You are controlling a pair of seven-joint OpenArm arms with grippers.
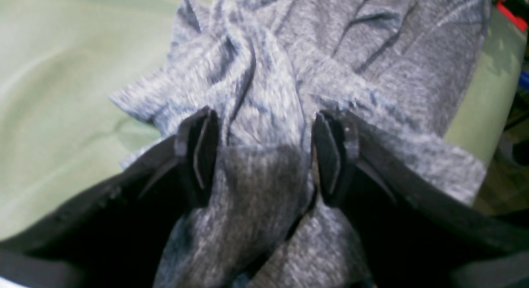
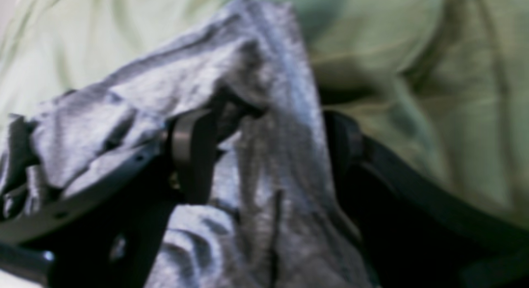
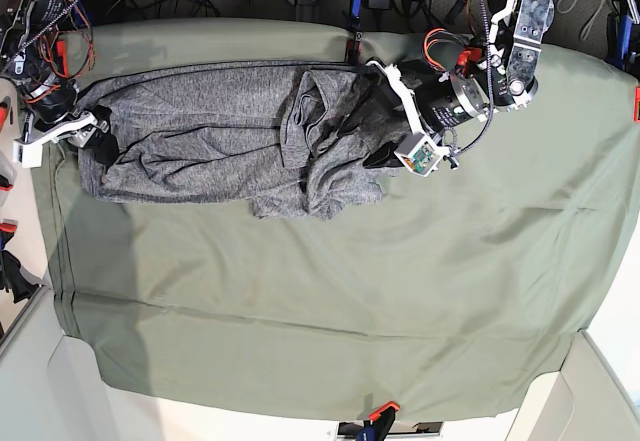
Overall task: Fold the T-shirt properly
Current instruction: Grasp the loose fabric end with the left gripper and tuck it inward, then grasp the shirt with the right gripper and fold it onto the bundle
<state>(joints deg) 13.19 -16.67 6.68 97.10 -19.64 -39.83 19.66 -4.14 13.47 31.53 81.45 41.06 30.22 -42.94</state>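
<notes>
The heather-grey T-shirt lies stretched along the far left part of the table, bunched and wrinkled at its right end. My left gripper sits at that bunched end. In the left wrist view the left gripper stands open, its black fingers wide apart with a ridge of the T-shirt running between them. My right gripper is at the shirt's left end. In the right wrist view the right gripper is open too, and the T-shirt drapes over one finger and fills the gap.
An olive-green cloth sheet covers the whole table under the shirt. Cables and electronics crowd the back left edge. A red clamp grips the cloth at the near edge. White panels flank the near corners.
</notes>
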